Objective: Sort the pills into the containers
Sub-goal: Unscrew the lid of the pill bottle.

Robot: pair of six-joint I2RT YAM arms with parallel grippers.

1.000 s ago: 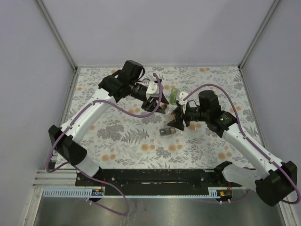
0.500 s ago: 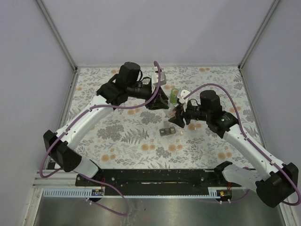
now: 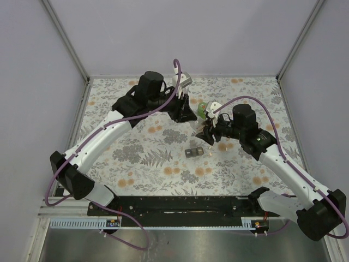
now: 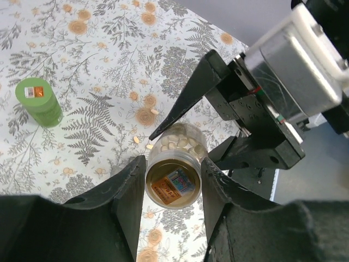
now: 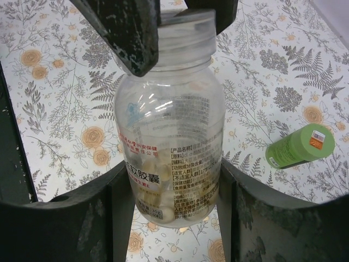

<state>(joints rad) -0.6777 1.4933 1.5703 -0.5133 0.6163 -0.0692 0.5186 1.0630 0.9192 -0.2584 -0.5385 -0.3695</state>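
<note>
- Floral cloth [image 3: 147,164] covers the table.
- Pale walls [image 3: 180,38] stand at nine, twelve and three o'clock.
- Black rail [image 3: 180,204] lies at six o'clock.

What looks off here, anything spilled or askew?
Three small pale pieces that look like loose pills lie on the floral cloth next to the clear bottle, outside any container. The left gripper and right gripper both clamp that bottle. The green bottle stands upright. Nothing else stands out.
</note>
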